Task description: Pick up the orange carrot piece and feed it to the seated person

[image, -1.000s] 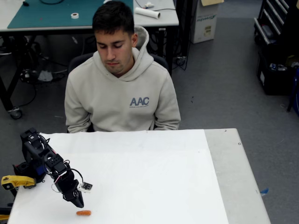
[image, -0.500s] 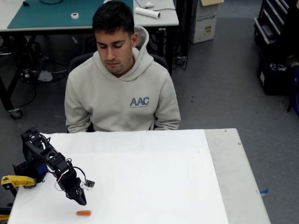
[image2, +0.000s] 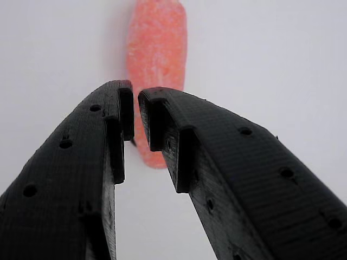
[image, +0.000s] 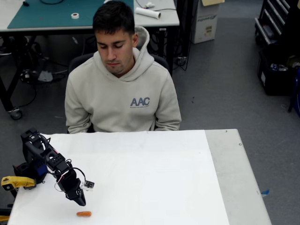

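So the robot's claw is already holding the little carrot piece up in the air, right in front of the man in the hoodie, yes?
Not quite. The carrot piece lies on the white table, not in the air. The gripper hangs just above it with nothing between its nearly closed fingers, as the wrist view shows. The man in the hoodie does sit across the table.

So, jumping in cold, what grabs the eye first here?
The seated person in a beige hoodie, behind the white table, looking down. Then the black gripper at the table's near left corner in the fixed view, hanging just above the orange carrot piece, its jaws nearly closed in the wrist view.
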Motion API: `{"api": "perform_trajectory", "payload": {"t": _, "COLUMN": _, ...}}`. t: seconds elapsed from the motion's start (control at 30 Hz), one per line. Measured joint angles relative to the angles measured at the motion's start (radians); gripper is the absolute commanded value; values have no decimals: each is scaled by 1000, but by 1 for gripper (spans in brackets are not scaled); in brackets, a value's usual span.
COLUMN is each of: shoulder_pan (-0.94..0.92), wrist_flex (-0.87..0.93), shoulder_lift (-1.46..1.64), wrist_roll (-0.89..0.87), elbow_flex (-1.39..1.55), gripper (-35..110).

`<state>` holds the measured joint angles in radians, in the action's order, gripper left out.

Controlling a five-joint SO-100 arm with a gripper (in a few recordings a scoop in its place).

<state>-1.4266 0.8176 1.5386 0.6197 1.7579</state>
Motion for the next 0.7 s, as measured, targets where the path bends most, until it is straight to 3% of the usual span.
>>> {"api": "perform_trajectory", "payload": {"t": 0.3, "shoulder_pan": 0, "wrist_flex": 0, "shoulder_lift": 0, "wrist_roll": 193, "elbow_flex": 2, "gripper": -2}}
{"api": "perform_trajectory", "payload": {"t": 0.7, "shoulder_pan": 0, "wrist_flex": 0, "shoulder_lift": 0, "wrist_roll": 222, "elbow_flex": -25, "gripper": -2}}
